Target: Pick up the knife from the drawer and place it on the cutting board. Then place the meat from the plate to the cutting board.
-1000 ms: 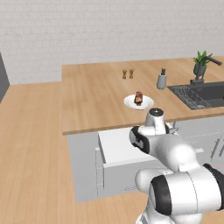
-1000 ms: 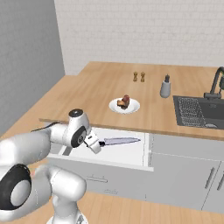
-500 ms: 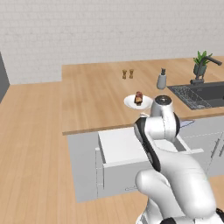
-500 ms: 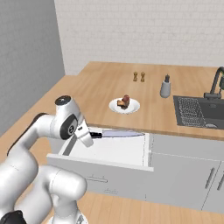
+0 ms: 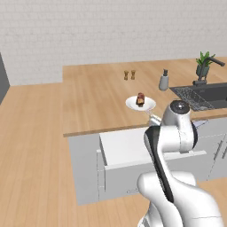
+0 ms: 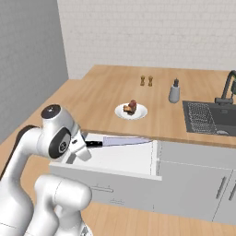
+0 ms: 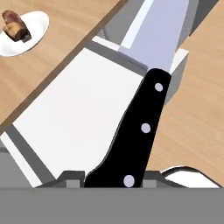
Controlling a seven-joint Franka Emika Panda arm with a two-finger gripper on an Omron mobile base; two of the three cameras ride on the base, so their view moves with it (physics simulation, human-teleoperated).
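Down at the bottom of the hand view, the fingers are closed tight on the black handle of the knife, one tip on either side of it; the handle with its three pale rivets runs up between them, and the wide silvery blade continues toward the top of that view. In the right base view the fingers sit beside the arm's rounded wrist joint, with the knife held level above the open drawer, handle at the left and blade pointing right, its tip over the drawer's right side. Whether the blade touches the drawer rim cannot be told.

The drawer is pulled out toward the near side under the edge of the counter, its white inside bare where it shows. In the left base view the drawer is partly covered by the white arm, which rises in front of its right half.

Farther back on the counter stands the plate with the meat lying on it, a small reddish-brown chunk near the middle. In the hand view the plate and the meat appear at the upper left. Beyond them, toward the far wall, stand two little brown shakers, and to their right a grey bottle. At the right lies a dark sink with a black tap; in the left base view a potted plant stands behind it.
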